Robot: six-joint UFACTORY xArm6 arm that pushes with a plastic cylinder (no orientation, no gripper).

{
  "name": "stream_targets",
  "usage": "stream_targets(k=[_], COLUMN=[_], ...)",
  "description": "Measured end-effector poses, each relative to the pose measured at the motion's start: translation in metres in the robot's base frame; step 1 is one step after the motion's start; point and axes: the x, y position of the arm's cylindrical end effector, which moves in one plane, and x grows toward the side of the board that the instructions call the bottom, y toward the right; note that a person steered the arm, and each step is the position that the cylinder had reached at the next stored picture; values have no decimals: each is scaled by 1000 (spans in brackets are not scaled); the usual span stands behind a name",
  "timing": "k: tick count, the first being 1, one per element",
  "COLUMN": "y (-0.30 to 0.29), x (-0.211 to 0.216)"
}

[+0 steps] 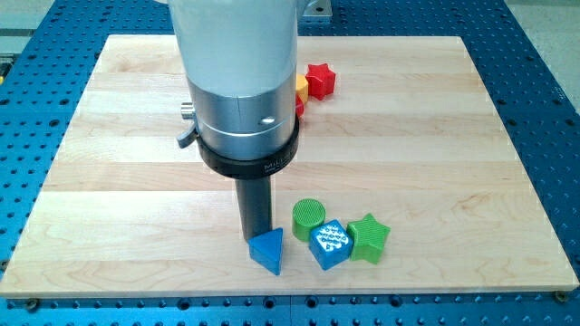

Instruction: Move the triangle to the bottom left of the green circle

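One blue triangle [268,250] matters here, lying near the bottom edge of the wooden surface [109,172], just left of and slightly below the green circle [308,217], which stands close beside it without clearly touching. No claw is fitted to this arm, so nothing opens or closes; it ends in a dark rod, and my tip [256,239] sits right at the triangle's upper-left edge, apparently in contact, though the rod hides the exact meeting point.

By the look of it, the triangle is a small, rigid, light prism, probably plastic, likely to slide easily on smooth wood. Its pointed shape means an off-centre push would probably spin it rather than move it straight, so pressing on the middle of a flat side seems safest. Its top face is a saturated blue with darker side walls, one corner pointing toward the view's bottom.

To the circle's right sit a blue cube [330,244] with a white pattern on top and a green star [369,238]. Far up the board are a red star [320,81] and a yellow block [301,86], mostly hidden behind the arm.
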Motion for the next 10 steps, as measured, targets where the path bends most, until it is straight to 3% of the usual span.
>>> stream_targets(k=[1, 2, 3, 4, 6, 9, 10], y=[-10, -42, -36, 14, -43, -47, -23], x=[-18, 29, 53, 47, 20, -1, -47])
